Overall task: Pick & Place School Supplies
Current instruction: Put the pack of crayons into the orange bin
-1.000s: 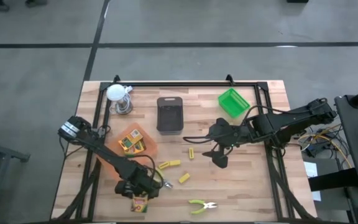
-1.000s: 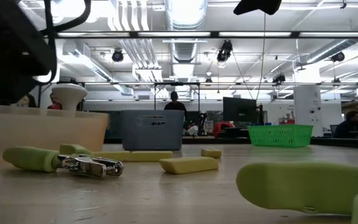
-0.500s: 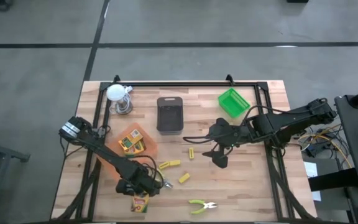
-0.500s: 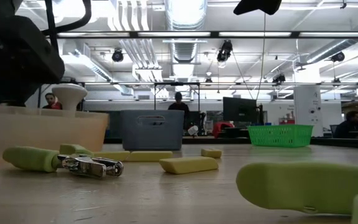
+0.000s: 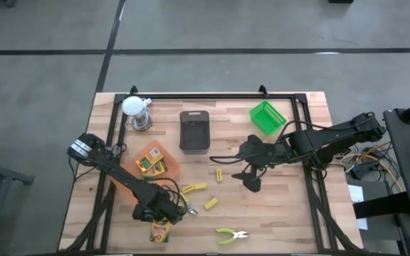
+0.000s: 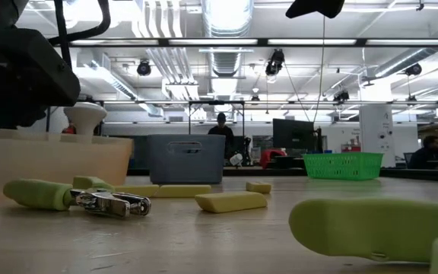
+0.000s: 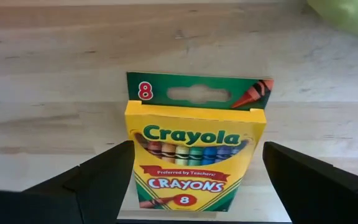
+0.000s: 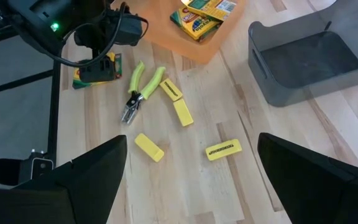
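A: What has moved since the earlier frame?

B: Very little. In the high view the left claw (image 5: 164, 217) has crept slightly toward the crayon box (image 5: 160, 232); the right arm has stayed put.

A: Where is the box?

B: Flat on the desk (image 5: 290, 213) near its 7 o'clock edge, just beside the left claw. The left wrist view shows the crayon box (image 7: 194, 165) between spread fingers (image 7: 98, 177), released and touching nothing.

A: Why held like that?

B: I judge it is lining up a grasp, one finger on each long side.

A: Which way does the box point?

B: Its long axis runs 12 to 6 across the desk, with the green hang tab toward 12, under the claw.

A: And the rest?

B: The right claw (image 5: 250, 179) hangs over the desk's middle, open and empty. Two more boxes lie in the orange tray (image 5: 164, 153) at 9 o'clock. The pliers (image 5: 231, 235) lie at 6.
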